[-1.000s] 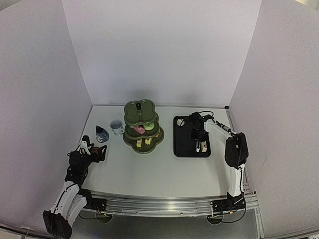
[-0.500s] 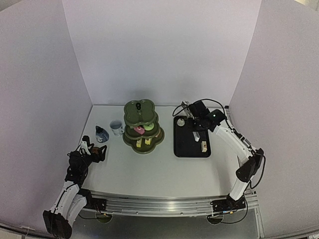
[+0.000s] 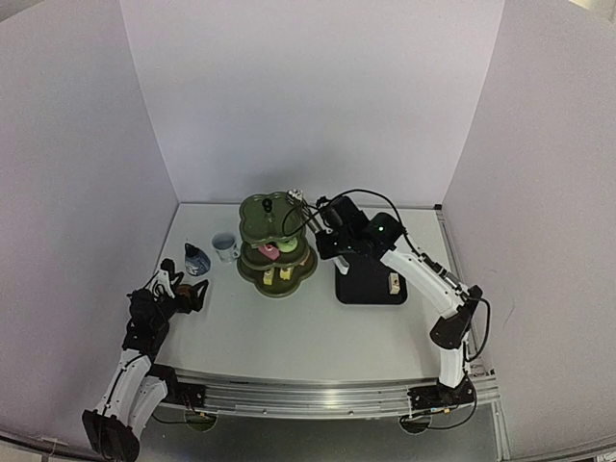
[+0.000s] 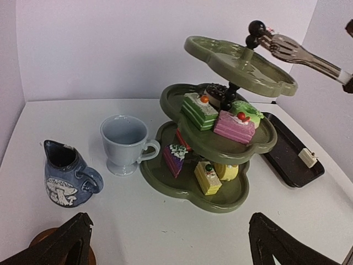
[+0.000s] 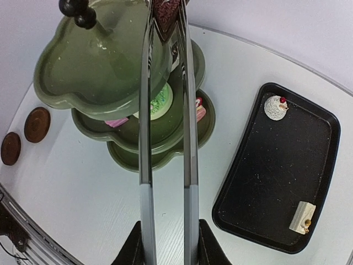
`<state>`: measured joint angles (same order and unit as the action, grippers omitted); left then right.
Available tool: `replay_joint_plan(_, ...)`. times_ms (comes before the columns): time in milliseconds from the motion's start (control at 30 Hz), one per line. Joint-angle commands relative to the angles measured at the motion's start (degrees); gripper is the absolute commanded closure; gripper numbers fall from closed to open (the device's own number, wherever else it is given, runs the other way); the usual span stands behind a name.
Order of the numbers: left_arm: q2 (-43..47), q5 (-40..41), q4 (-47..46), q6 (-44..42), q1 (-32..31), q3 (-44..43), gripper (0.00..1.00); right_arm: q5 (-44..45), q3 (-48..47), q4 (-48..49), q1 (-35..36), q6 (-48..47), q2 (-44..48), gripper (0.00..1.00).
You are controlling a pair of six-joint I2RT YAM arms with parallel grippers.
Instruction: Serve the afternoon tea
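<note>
The dark green three-tier stand [image 3: 277, 246] [image 4: 241, 69] [image 5: 94, 72] holds several small cakes on its middle and bottom tiers. My right gripper [image 3: 332, 233] [image 5: 168, 243] is shut on the metal tongs [image 5: 189, 110] [image 4: 300, 55], whose tips pinch a small brown cake [image 5: 165, 14] above the bare top tier. My left gripper [image 3: 185, 295] [image 4: 165, 248] stands open low at the left, nothing between its fingers, over a brown coaster [image 4: 38, 243]. A pale blue cup [image 4: 124, 142] [image 3: 224, 246] and a small blue cup [image 4: 66, 174] [image 3: 196, 260] stand left of the stand.
The black tray [image 5: 265, 182] [image 3: 371, 279] lies right of the stand with a round white cake [image 5: 275, 107] and a cream slice [image 5: 302, 217] on it. Two coasters [image 5: 37, 124] lie at the table's left. White walls close in three sides.
My right arm has swung left from over the black tray to above the stand's top tier, carrying the tongs and the cake. The left arm has not moved.
</note>
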<state>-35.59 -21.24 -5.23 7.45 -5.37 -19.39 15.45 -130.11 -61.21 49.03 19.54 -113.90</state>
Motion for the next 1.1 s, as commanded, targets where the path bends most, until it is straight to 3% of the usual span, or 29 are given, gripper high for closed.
replay_joint_plan(0, 0.4, -8.5, 1.8, -6.0, -0.2, -4.2, 0.0, -0.8, -4.0, 0.0, -0.3, -1.8, -2.5, 1.0)
replay_joint_plan(467, 0.9, -7.6, 0.8, -5.1, -0.3, -1.2, 0.0, 0.6, -12.8, 0.1, 1.4, -4.3, -6.8, 1.0)
replay_joint_plan(933, 1.4, -7.0, 0.9, -5.4, -0.3, -0.7, 0.0, -0.5, -12.6, 0.1, 1.6, -3.3, -9.5, 1.0)
replay_joint_plan(1067, 1.4, -7.1, 0.9, -5.4, -0.2, -0.7, 0.0, -0.7, -12.5, 0.1, 1.6, -2.8, -9.0, 0.83)
